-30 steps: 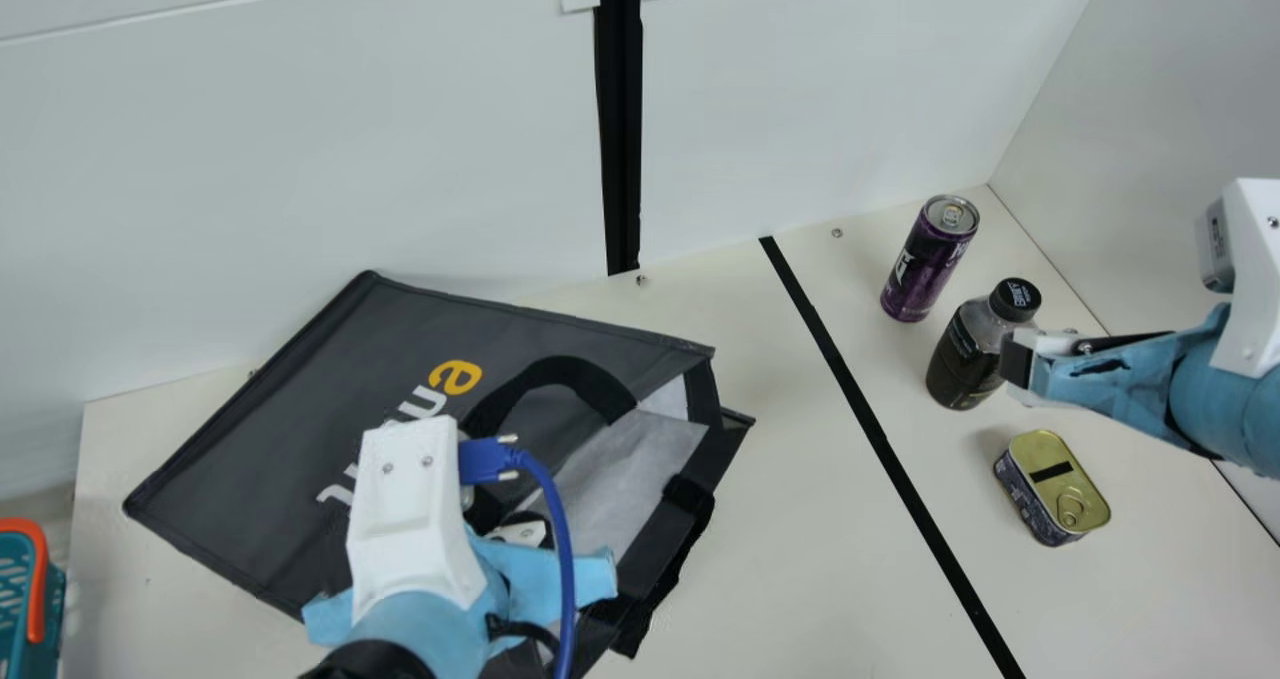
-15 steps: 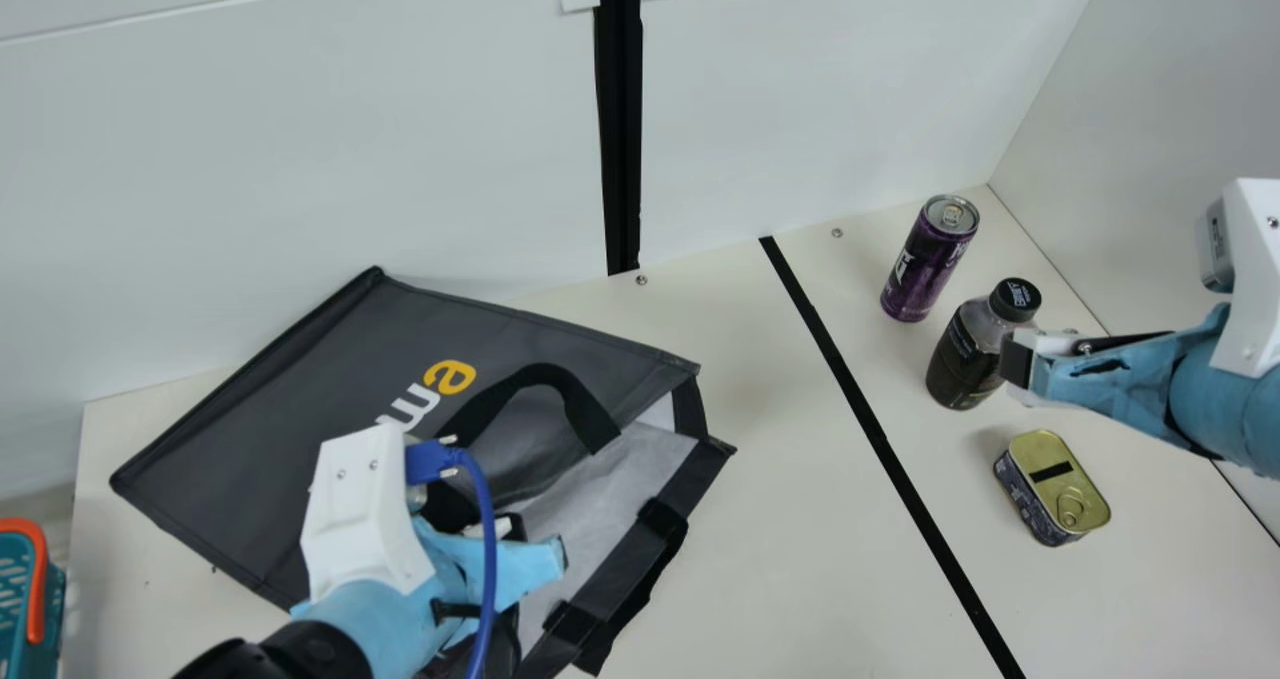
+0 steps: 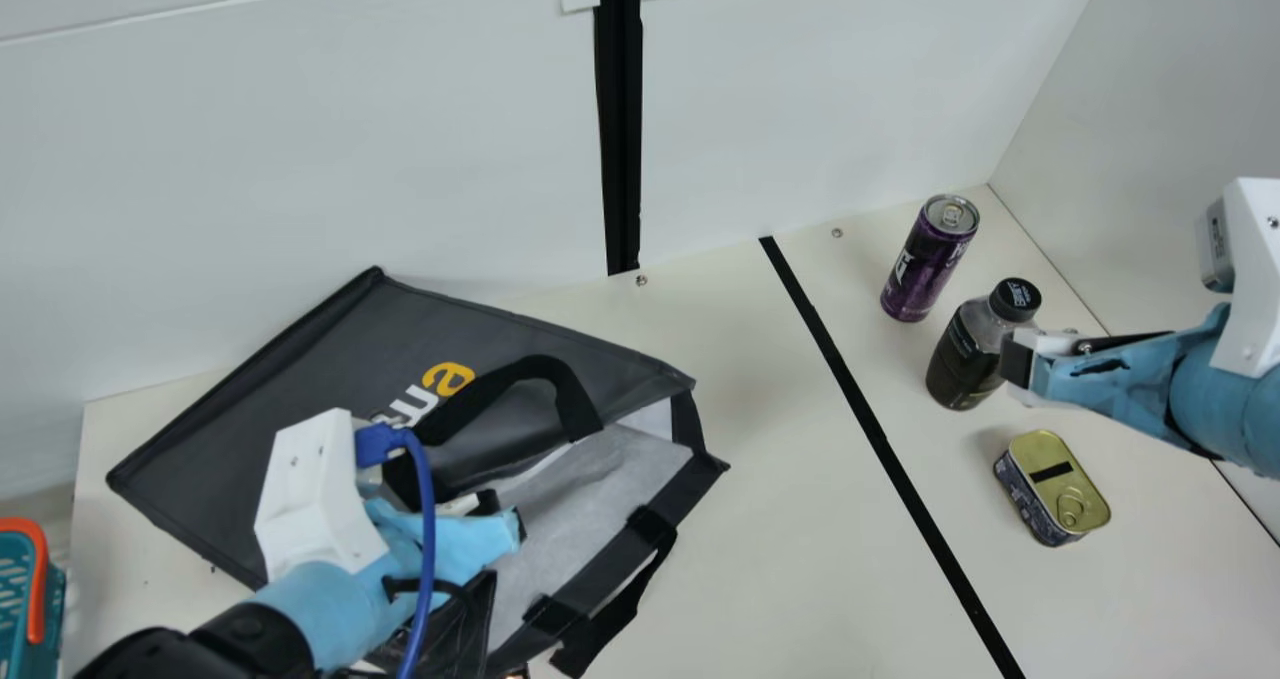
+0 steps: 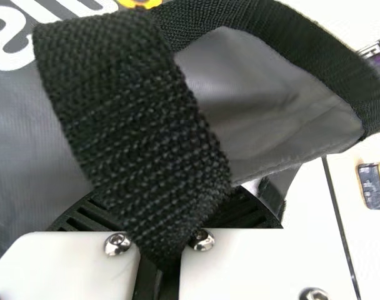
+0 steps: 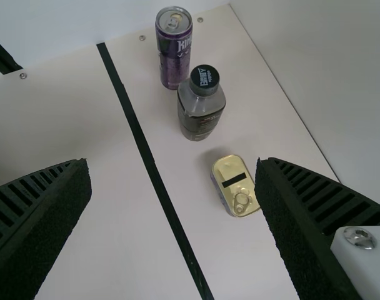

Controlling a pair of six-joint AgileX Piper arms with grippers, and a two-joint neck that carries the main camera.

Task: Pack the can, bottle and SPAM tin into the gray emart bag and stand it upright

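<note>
1 pincer (left) (image 3: 500, 516) leans over the gray bag (image 3: 300, 389), pinching its black handle (image 4: 127, 125), while my right pincer (image 3: 1018, 364) just hangs there, spread wide.

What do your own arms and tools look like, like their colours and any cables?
My left arm has light blue covering, a white housing, a black joint and a blue cable. My right arm is also blue, with a white bracket. The left tool and right tool have black ribbed fingers and white mounts with silver screws.
</note>
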